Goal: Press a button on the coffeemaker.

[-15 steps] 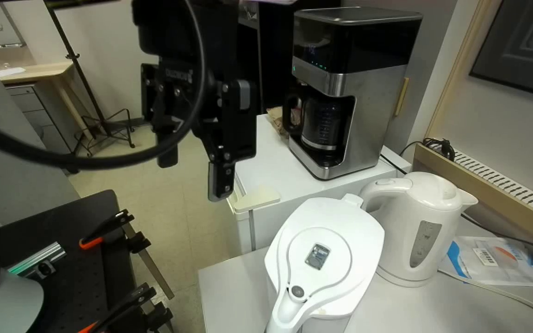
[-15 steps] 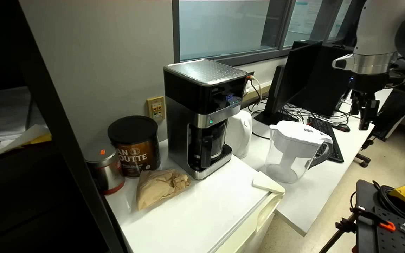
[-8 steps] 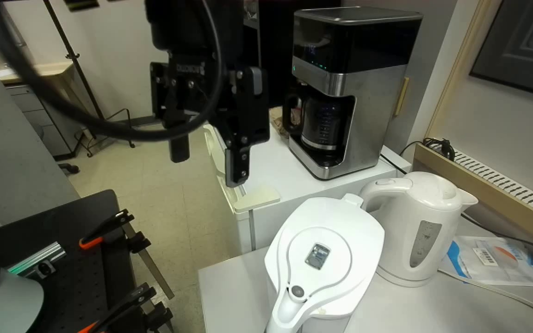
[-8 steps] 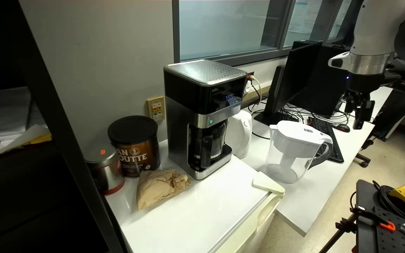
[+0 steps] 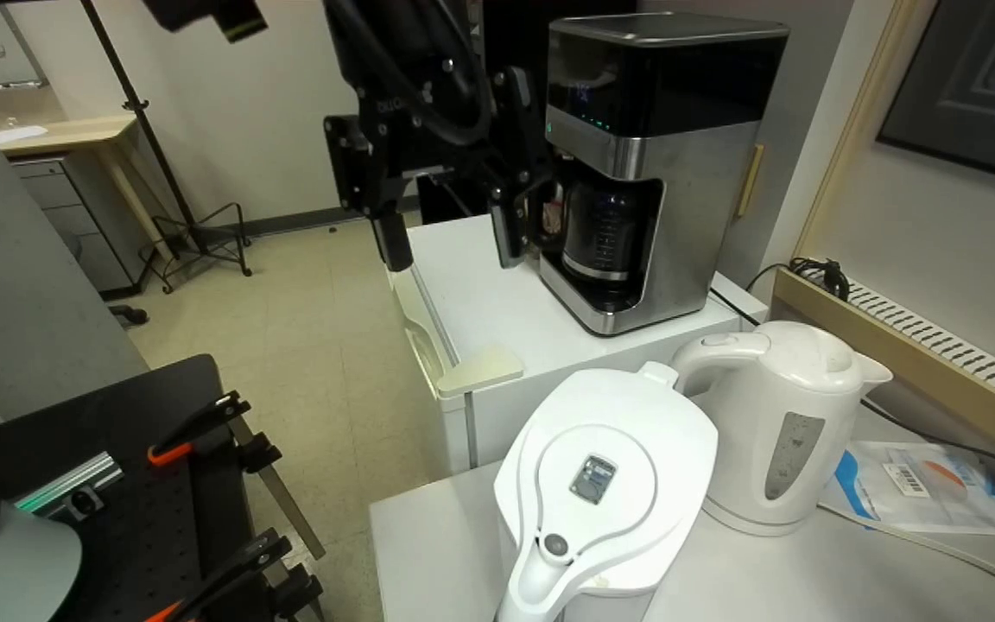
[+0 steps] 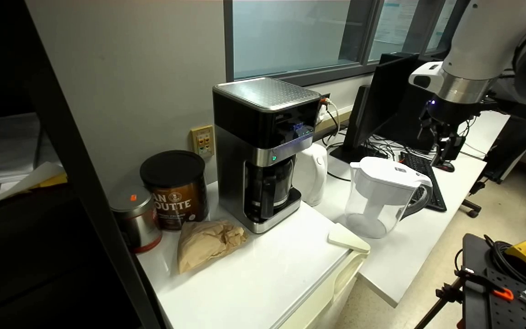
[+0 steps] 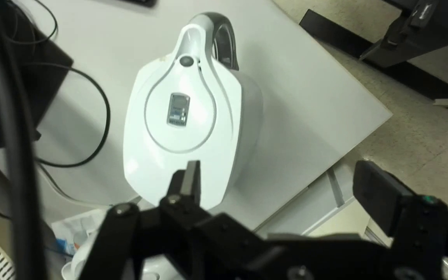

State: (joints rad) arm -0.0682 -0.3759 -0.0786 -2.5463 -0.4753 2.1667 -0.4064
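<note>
"If scanning an exterior view from left to right, what to list?"

"Start with a black-lidded canister (image 6: 176, 192) and a paper bag (image 6: 210, 246), then find the coffeemaker (image 6: 258, 137), upright with a lit display (image 6: 298, 126), on a white cabinet (image 6: 244, 274) next to the bench (image 6: 400, 260)."

"And onward?"

"Reach the white kettle (image 6: 309, 178), then the filter jug (image 6: 377, 196), both on the bench. Finish at the end effector (image 7: 278, 177), tilted, well apart from the coffeemaker, with fingers (image 7: 381, 196) spread in the wrist view."

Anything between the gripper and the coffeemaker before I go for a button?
Nothing visible stands between the gripper and the coffeemaker at this height. The white filter jug stands lower, partly behind the jaws in the wrist view, so dropping early might clip it.
</note>
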